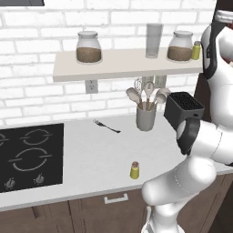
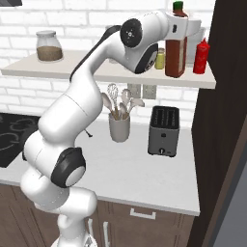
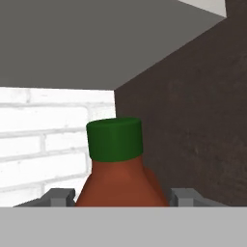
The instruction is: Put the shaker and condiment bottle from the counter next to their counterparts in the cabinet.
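The shaker (image 1: 134, 170) sits near the counter's (image 1: 91, 159) front edge, waiting. Up on the shelf (image 2: 116, 72), the gripper (image 3: 123, 198) clamps the tall bottle (image 2: 175, 48); a careless release could knock the red bottle (image 2: 201, 57) just beside it. White brick behind.

A: Even, bright, diffuse light; nothing is blown out, and there is a faint soft sheen on the arm (image 2: 77, 111).

B: Shadows?

A: No clear one under the cabinet (image 1: 123, 68) on the brick. Rendering is slightly coarse; the hand view looks dimmer, with grey surfaces overhead.
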Controlling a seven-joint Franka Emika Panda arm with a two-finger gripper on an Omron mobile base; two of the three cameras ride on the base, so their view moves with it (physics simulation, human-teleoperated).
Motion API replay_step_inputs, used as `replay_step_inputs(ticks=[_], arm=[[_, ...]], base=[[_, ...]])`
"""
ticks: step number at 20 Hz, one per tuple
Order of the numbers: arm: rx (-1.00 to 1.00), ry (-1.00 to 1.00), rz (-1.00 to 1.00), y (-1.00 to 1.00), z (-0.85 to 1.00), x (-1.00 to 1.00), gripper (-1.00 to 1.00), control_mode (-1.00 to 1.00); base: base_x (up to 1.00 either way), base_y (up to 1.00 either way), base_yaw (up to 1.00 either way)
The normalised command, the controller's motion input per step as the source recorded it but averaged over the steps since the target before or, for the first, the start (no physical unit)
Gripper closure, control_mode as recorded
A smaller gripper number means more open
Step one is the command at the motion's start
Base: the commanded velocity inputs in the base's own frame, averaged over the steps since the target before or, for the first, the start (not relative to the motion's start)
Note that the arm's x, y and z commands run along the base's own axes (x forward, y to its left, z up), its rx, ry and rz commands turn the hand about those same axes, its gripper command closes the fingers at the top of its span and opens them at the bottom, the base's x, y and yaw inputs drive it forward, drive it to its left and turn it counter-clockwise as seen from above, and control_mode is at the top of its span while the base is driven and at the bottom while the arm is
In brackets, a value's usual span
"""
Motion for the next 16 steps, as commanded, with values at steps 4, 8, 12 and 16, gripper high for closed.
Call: replay_step_inputs(ticks=[4, 8, 12, 16], arm=[[0.00, 0.00, 0.02, -0.04, -0.23, 0.10, 1.00, -1.00], [0.02, 0.00, 0.01, 0.00, -0.06, 0.26, 1.00, -1.00], [0.01, 0.00, 0.02, 0.00, 0.00, 0.44, 1.00, -1.00], [0.00, 0.00, 0.02, -0.14, 0.00, 0.39, 1.00, -1.00]], base=[[0.00, 0.00, 0.00], [0.00, 0.00, 0.00], [0.00, 0.00, 0.00], [0.00, 0.00, 0.00]])
